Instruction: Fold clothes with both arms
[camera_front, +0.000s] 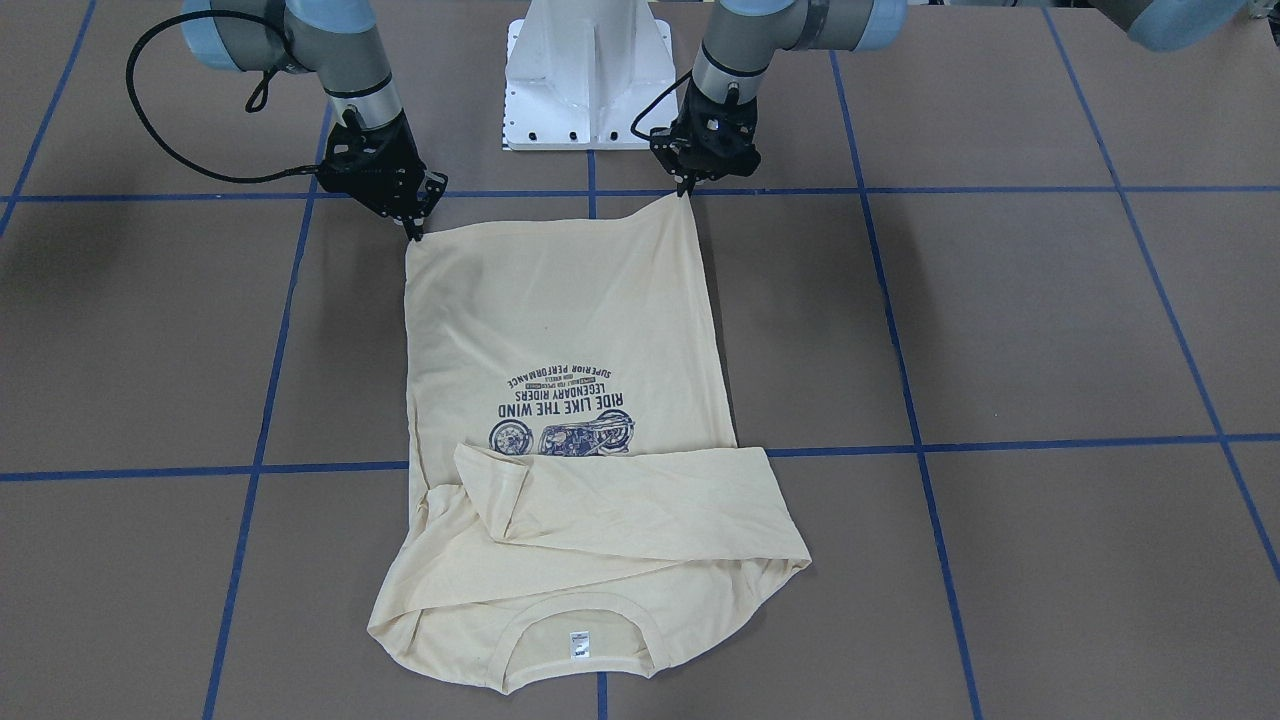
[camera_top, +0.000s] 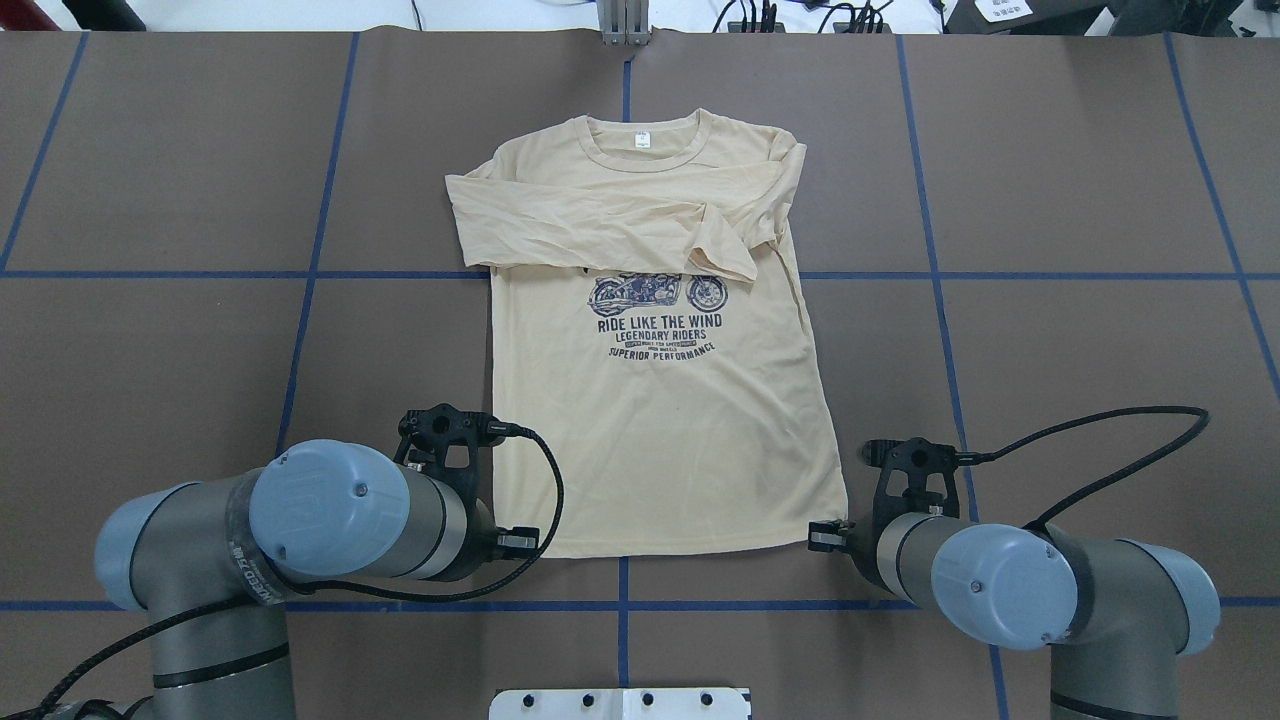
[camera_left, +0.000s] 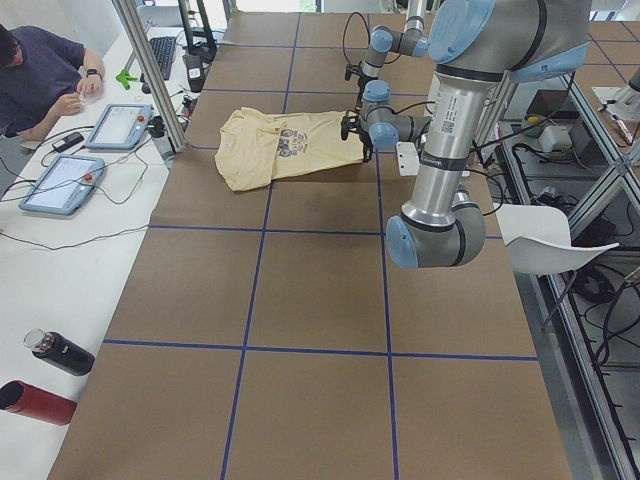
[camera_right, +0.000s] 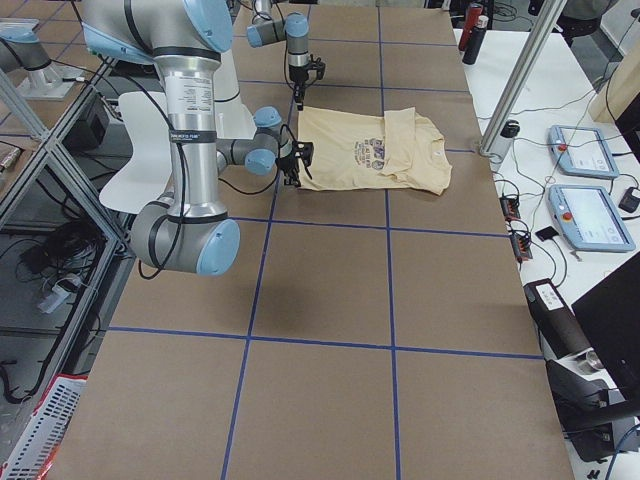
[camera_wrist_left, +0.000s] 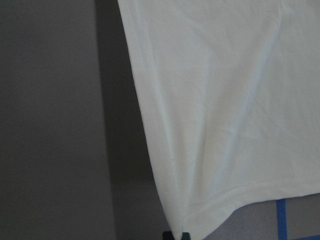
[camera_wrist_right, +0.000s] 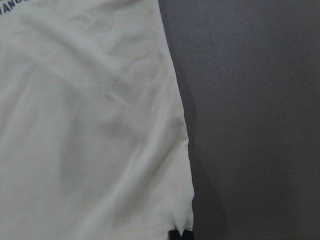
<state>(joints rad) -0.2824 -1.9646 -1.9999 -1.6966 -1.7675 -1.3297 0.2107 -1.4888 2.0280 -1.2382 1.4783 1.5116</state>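
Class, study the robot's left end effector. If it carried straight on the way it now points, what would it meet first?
The left end effector points down onto the T-shirt, whose hem corner sits between its tips; the table likely lies just beneath.

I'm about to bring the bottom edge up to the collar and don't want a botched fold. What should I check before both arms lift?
1. Left gripper shut on its corner of the shirt: ok, the corner is drawn to a point at its tips.
2. Right gripper shut on the other corner: ok.
3. Hem straight between the grippers: ok.
4. Sleeves folded in: ok, both lie across the chest, below the collar.
5. Cloth flat: ok, light wrinkles only.
6. Left arm's cable off the cloth: ok, it loops in the air above the shirt's edge.
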